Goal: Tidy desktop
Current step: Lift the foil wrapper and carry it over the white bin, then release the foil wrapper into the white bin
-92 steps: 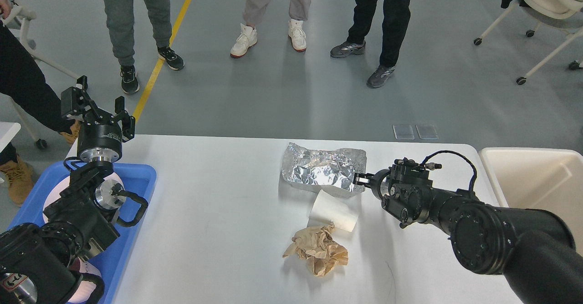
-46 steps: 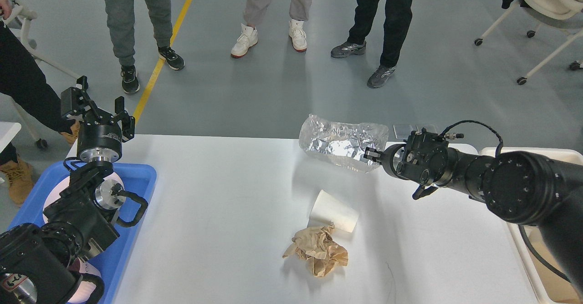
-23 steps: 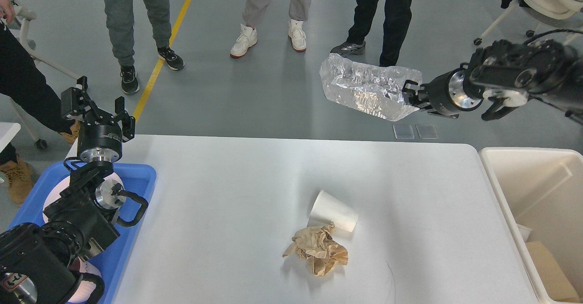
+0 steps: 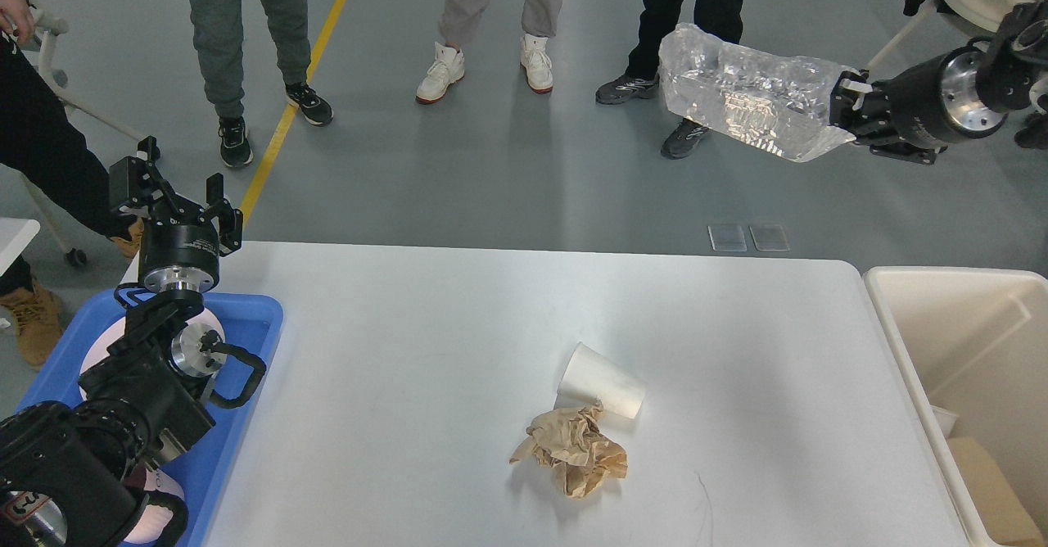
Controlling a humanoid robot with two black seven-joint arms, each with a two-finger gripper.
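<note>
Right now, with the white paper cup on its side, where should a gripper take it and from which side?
Probably from above, across the mid-body of the paper cup, fingers on its two long sides. It lies tipped on the desktop; the crumpled brown paper touches its near side, so pinch towards the far end.

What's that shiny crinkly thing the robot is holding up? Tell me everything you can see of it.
The plastic wrapper looks like a crumpled, see-through piece of thin plastic, creased all over and catching the light, roughly oblong. It hangs in the air, tilted, well above and beyond the far edge of the desktop, with the floor and people's legs behind it. Only the right gripper touches it, pinching its right end. What, if anything, is inside cannot be told.
</note>
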